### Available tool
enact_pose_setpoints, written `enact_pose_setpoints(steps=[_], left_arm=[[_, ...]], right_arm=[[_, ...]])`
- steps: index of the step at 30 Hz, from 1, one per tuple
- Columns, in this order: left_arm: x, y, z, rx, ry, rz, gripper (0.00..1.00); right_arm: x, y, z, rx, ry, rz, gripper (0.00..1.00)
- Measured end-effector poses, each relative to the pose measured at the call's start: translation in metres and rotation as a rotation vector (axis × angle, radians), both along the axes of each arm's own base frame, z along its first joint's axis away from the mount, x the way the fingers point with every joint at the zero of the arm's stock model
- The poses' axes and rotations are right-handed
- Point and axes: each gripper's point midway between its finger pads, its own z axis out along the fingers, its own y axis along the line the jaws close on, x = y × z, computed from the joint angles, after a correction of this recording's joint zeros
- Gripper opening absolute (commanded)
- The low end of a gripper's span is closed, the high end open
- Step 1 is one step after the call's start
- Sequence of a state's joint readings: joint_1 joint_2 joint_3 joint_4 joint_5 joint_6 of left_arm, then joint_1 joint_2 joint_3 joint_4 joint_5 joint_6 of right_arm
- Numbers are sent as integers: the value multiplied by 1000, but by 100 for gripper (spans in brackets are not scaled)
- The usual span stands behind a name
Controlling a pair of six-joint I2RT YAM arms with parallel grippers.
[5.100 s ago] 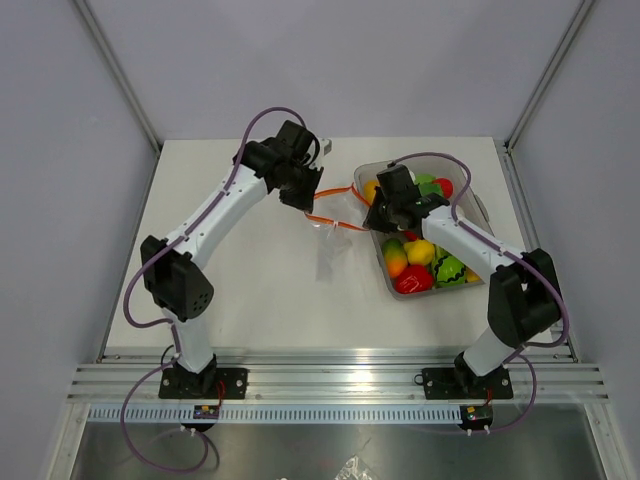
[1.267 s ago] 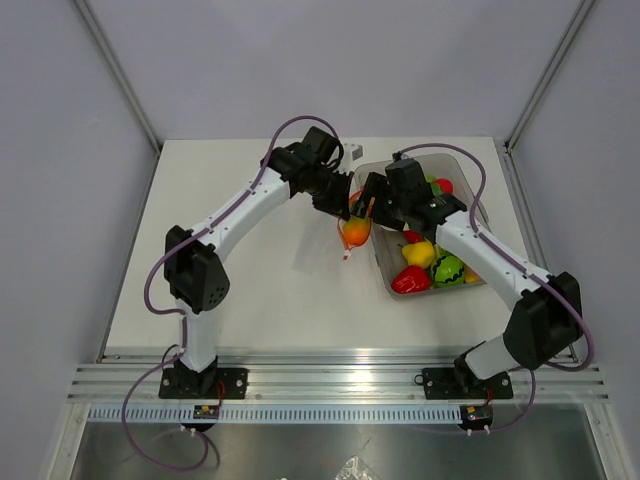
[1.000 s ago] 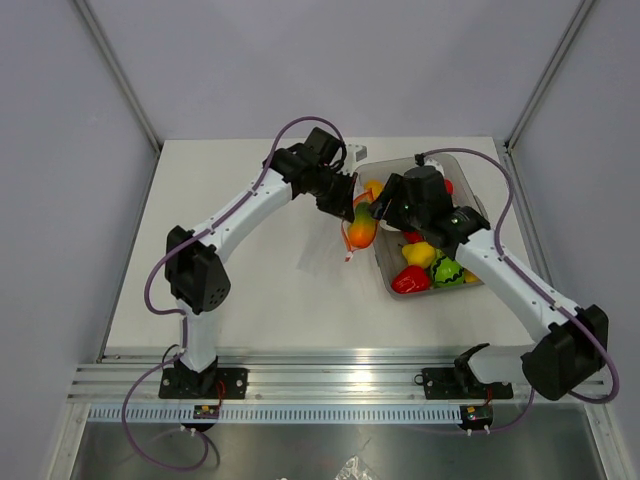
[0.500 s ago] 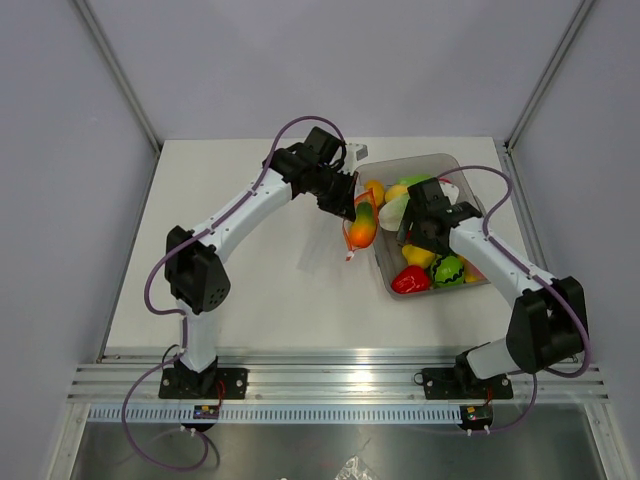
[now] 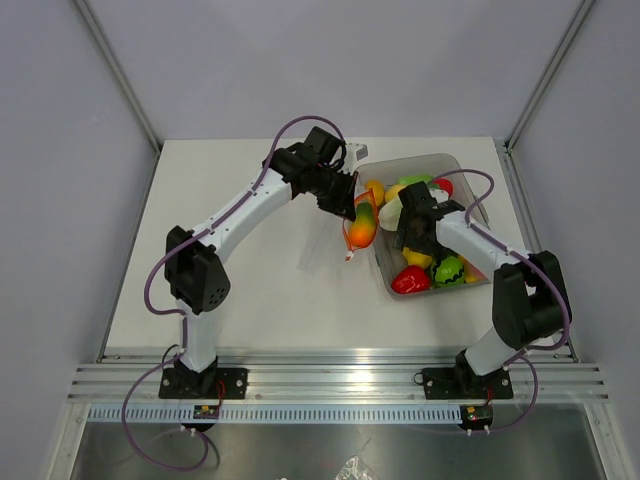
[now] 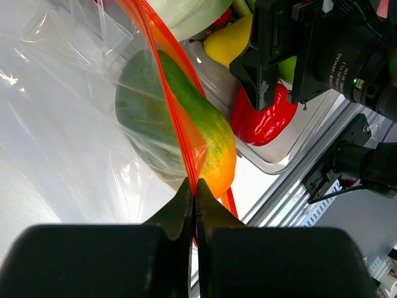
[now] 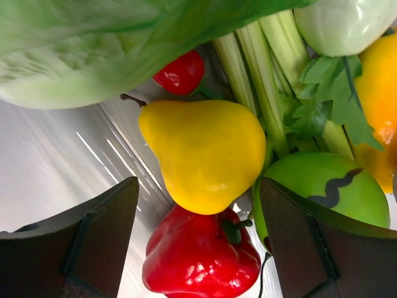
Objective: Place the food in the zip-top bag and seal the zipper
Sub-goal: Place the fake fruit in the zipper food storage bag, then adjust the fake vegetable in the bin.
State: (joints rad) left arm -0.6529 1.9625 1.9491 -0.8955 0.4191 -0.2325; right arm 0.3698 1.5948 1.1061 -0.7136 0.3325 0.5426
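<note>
Two pincers to check. Your left pincer [image 6: 193, 186] is clamped on the thin red-orange zipper strip [image 6: 177, 118] of the clear plastic zip-top bag [image 6: 74, 124]. The bag hangs from it above the bench [image 5: 250, 280], just beside the grey translucent tub [image 7: 56, 155]. One green-and-orange toy mango [image 6: 208, 133] sits in the bag. Your right pincer [image 7: 198, 186] stands apart, holding nothing, over the tub. Below it, a yellow toy pear [image 7: 205, 155] touches a red toy pepper [image 7: 198, 261].
</note>
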Motion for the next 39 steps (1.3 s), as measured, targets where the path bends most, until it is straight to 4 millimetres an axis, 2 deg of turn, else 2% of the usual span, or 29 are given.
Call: enact_pose_setpoints(steps=[5, 8, 11, 15, 18, 23, 27, 32, 34, 39], left_arm=[[0, 0, 0, 0, 0, 0, 0], [0, 0, 0, 0, 0, 0, 0], [0, 0, 0, 0, 0, 0, 0], [0, 0, 0, 0, -1, 0, 0], [0, 0, 0, 0, -1, 0, 0], [0, 0, 0, 0, -1, -1, 0], [1, 1, 0, 2, -5, -3, 0], [3, 3, 0, 2, -8, -1, 0], [4, 4, 0, 3, -9, 0, 0], [5, 5, 0, 4, -11, 2, 0]], right_arm=[[9, 2, 4, 15, -37, 8, 84], [13, 2, 16, 35, -100, 7, 79], [13, -9, 48, 67, -218, -23, 78], [18, -36, 91, 86, -375, -103, 78], [23, -57, 103, 84, -424, -165, 77], [29, -99, 79, 50, -352, -276, 74], [42, -121, 54, 38, -262, -323, 74], [70, -132, 26, 49, -172, -333, 74], [80, -134, 17, 54, -152, -332, 77], [97, -127, -6, 92, -95, -304, 80]])
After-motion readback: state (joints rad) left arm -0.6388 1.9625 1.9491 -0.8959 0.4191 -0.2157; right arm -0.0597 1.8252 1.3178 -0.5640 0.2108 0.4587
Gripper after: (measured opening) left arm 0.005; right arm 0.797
